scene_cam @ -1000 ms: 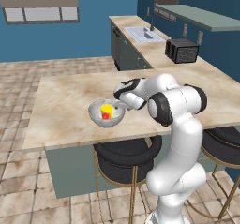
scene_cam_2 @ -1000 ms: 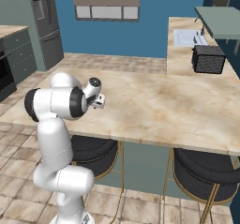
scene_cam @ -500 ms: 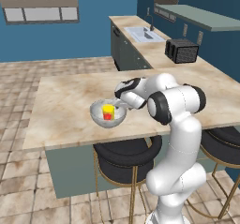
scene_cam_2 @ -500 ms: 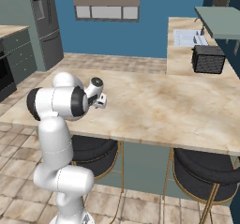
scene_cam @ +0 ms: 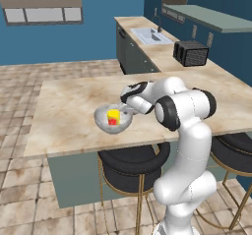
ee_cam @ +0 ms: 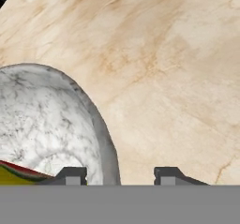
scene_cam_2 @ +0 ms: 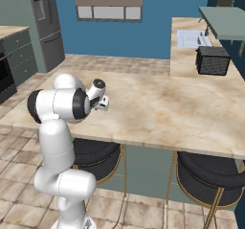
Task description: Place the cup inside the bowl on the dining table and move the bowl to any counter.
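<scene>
Yellow cup (scene_cam: 113,116) sat inside the bowl (scene_cam: 104,122). Your gripper (ee_cam: 120,175) straddled the bowl's rim, one fingertip inside, one outside, jaws part-open, not visibly clamped.

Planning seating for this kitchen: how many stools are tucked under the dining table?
2. One black-cushioned stool sits under the dining table edge below the bowl, left of the arm; the other stool is to the arm's right. More may be hidden on the far side.

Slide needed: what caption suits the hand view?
End effector straddling the bowl rim, cup inside, on the table.
</scene>
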